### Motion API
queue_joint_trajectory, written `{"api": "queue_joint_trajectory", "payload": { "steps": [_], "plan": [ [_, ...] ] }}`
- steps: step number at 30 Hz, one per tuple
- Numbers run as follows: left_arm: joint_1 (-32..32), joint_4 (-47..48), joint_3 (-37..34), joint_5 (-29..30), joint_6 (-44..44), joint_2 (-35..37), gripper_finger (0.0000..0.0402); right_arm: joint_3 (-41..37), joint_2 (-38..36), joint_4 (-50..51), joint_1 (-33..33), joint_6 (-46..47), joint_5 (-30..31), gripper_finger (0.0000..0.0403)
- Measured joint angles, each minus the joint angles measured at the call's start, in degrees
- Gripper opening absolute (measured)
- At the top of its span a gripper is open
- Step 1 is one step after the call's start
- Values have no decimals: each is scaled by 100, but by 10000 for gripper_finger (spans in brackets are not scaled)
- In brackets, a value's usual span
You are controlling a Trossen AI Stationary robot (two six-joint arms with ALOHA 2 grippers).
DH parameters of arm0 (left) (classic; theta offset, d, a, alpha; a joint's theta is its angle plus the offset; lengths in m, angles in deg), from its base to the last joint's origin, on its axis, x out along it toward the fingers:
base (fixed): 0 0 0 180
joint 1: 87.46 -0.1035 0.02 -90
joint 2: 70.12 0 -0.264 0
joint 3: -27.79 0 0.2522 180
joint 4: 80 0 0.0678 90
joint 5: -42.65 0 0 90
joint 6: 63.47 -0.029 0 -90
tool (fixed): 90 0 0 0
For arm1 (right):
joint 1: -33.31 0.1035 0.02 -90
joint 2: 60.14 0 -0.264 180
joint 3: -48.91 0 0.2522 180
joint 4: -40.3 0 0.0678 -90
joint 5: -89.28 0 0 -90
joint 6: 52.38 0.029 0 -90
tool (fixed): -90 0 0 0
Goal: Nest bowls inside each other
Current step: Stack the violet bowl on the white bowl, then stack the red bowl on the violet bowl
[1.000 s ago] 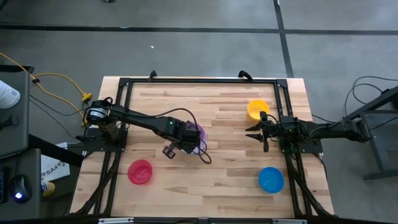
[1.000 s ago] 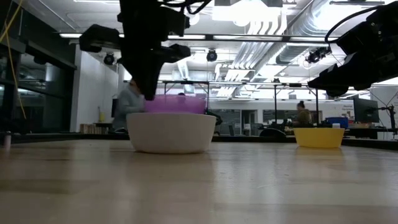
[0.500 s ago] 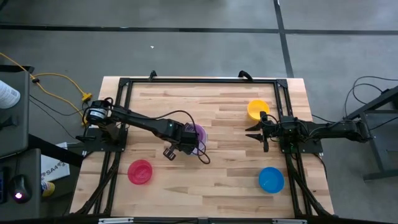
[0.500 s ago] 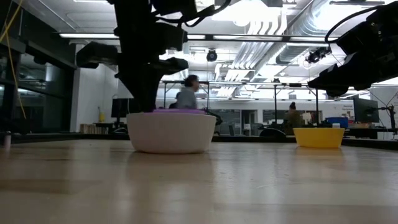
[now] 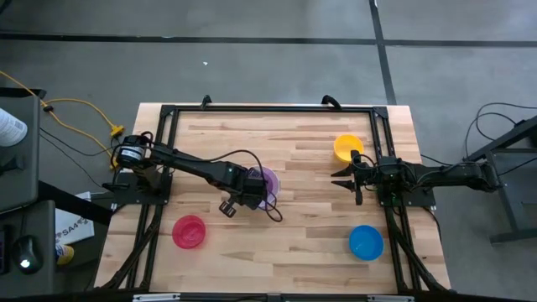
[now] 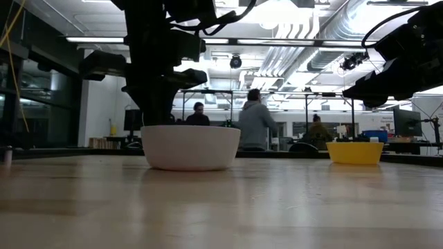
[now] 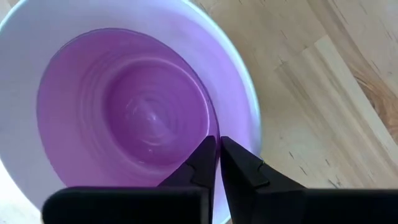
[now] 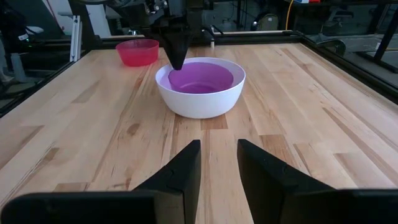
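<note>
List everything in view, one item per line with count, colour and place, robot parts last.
white bowl: one, white, mid-table, left of centre.
purple bowl: one, purple, nested inside the white bowl.
red-pink bowl: one, red-pink, near-left of the table.
yellow bowl: one, yellow, far-right of the table.
blue bowl: one, blue, near-right of the table.
table: one, light wood, under everything.
people: several, in the room beyond.
left gripper: one, dark, at the purple bowl's rim, fingers narrowly apart.
right gripper: one, dark, waiting at the table's right side, fingers open.
</note>
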Motion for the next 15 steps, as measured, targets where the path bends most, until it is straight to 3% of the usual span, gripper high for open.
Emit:
{"api": "queue_joint_trajectory", "payload": {
  "steps": [15],
  "plan": [
    [-2, -45, 72, 223, -294, 0, 29, 0, 0, 0, 0, 1, -1, 98]
  ]
}}
